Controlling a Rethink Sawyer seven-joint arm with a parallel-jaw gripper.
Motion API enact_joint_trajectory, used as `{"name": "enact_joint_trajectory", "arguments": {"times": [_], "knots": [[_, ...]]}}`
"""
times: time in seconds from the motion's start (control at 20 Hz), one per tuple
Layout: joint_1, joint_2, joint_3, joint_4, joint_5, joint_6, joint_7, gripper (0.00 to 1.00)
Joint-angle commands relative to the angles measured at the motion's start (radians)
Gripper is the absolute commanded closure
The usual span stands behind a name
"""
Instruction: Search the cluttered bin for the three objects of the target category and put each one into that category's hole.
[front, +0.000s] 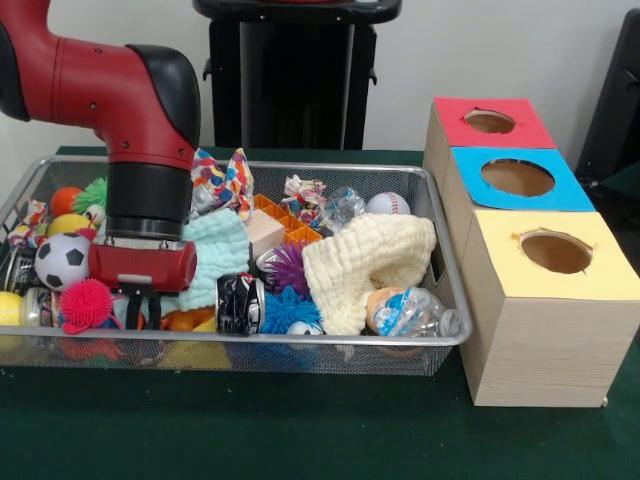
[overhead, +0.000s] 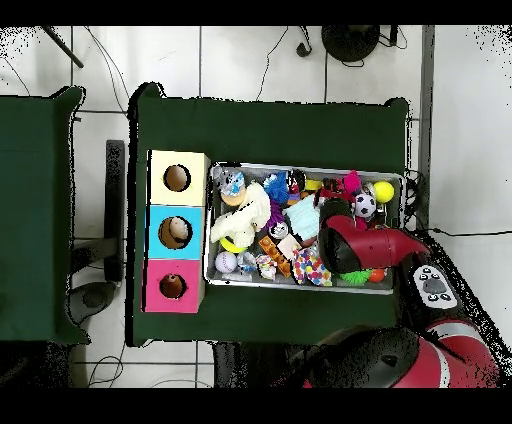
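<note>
My gripper (front: 143, 312) hangs low in the left part of the wire bin (front: 440, 215), under the arm's red wrist block (front: 143, 266). It sits between a pink spiky ball (front: 85, 305) and a black can (front: 240, 303), above something orange. A soccer ball (front: 62, 262) lies just left of the wrist. In the overhead view the arm (overhead: 360, 245) covers the gripper. Three boxes stand beside the bin, with a red-top hole (front: 490, 121), a blue-top hole (front: 517, 177) and a yellow-top hole (front: 556, 252). Something pale shows inside the blue-top hole (overhead: 176, 232).
The bin also holds a cream cloth (front: 365, 262), a mint cloth (front: 215, 255), a baseball (front: 387, 204), purple (front: 290, 265) and blue (front: 290, 308) spiky balls, a clear bottle (front: 415, 312), a patterned bow (front: 225, 180) and a yellow ball (overhead: 383, 191).
</note>
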Motion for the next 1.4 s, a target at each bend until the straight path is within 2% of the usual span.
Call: {"name": "enact_joint_trajectory", "arguments": {"times": [0.05, 0.65, 0.85, 1.4], "knots": [[0.018, 0.084, 0.078, 0.074, 0.022, 0.267, 0.014, 1.0], [0.068, -0.079, 0.041, 0.216, 0.12, 0.35, 0.054, 1.0], [0.094, -0.12, 0.011, 0.246, 0.136, 0.342, 0.069, 1.0], [0.135, -0.163, -0.036, 0.29, 0.174, 0.335, 0.084, 1.0]]}}
